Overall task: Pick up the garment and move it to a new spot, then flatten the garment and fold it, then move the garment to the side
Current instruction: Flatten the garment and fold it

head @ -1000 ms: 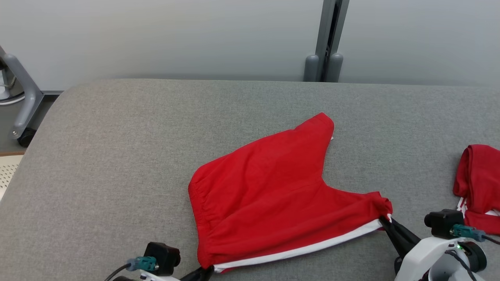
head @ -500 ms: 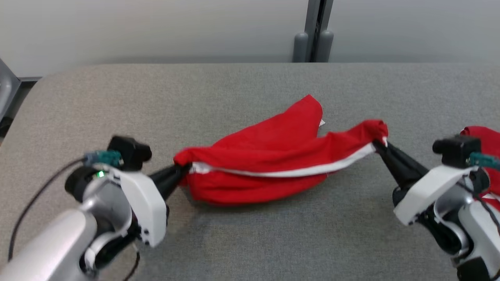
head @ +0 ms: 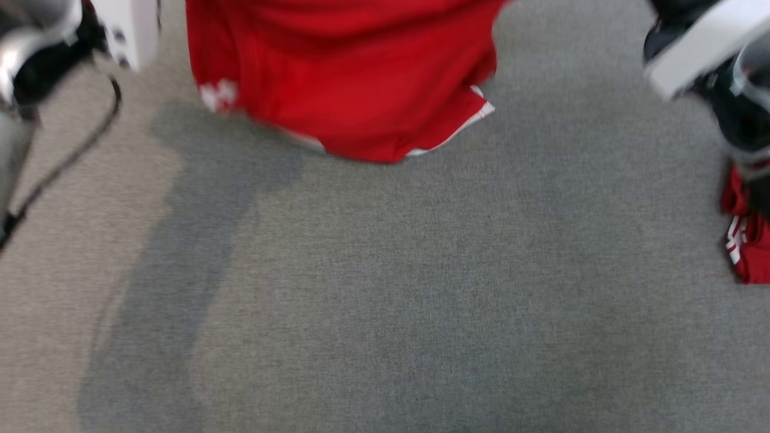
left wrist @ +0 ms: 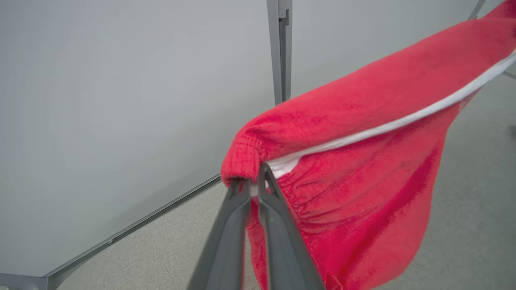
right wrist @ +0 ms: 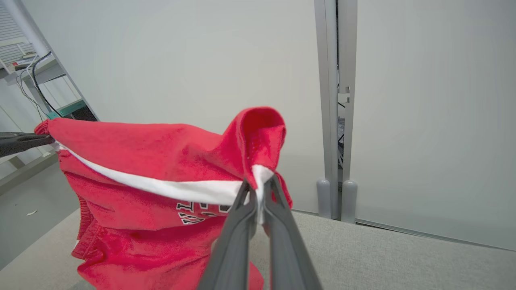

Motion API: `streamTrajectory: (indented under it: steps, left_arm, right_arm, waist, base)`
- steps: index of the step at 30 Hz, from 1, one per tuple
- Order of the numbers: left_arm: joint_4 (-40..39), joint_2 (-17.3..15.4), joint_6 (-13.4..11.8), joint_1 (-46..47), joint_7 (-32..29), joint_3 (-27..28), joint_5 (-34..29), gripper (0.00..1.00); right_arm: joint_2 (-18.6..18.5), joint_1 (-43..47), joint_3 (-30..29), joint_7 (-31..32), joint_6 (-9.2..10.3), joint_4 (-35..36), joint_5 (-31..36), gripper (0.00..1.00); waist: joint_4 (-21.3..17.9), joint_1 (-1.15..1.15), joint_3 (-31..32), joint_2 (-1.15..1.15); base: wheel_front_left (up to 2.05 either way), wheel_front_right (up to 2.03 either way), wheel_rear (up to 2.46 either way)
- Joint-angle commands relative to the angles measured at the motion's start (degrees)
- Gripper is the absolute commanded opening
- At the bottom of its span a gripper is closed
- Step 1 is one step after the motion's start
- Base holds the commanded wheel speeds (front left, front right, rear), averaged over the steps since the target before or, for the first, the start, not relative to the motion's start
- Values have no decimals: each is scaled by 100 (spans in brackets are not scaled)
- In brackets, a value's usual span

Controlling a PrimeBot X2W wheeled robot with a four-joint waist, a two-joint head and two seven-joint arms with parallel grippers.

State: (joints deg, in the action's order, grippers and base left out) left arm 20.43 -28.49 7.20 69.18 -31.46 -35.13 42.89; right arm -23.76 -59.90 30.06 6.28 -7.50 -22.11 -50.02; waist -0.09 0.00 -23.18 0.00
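Grey surface (head: 385,300) blurred; garment (head: 343,72) cut off overhead.

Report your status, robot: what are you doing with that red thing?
Left claw shut on garment. Right claw shut on its other corner. It hangs between them over table. Second red cloth at table's right, apart.

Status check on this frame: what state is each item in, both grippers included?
red shorts: held up by two corners, hanging between the grippers.
left gripper: shut on the gathered corner of the red shorts.
right gripper: shut on the white-striped corner.
second red garment: lying bunched on the table.
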Motion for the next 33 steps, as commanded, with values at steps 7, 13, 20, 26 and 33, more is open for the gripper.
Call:
streamTrajectory:
  steps: [7,13,20,26,33]
  left_arm:
    - [1113,276,19,1552,640,-385,-61,0]
    - [2114,507,19,2295,1357,-671,-8,0]
    - [2601,637,18,2094,1673,-1217,541,0]
    - [2371,513,20,1203,1720,-1942,1200,0]
    - [1576,21,20,7,2030,-2686,1854,0]
  right_arm:
    - [-133,-1570,286,-625,1,-647,-203,0]
    - [-316,-2441,549,-1134,2,-1142,-359,0]
    - [-404,-2338,1233,-1329,2,-1421,-674,0]
    - [-511,-1450,1839,-1594,1,-1328,-1069,0]
    - [-693,-112,2513,-1806,1,-891,-1622,0]
  waist:
    - [-137,0,-701,0]
    - [-70,0,-750,0]
    - [-49,0,-644,0]
    - [-71,0,-408,0]
    - [-170,0,194,0]
  base:
    - [0,0,0]
    - [0,0,0]
    - [0,0,0]
    - [0,0,0]
    - [0,0,0]
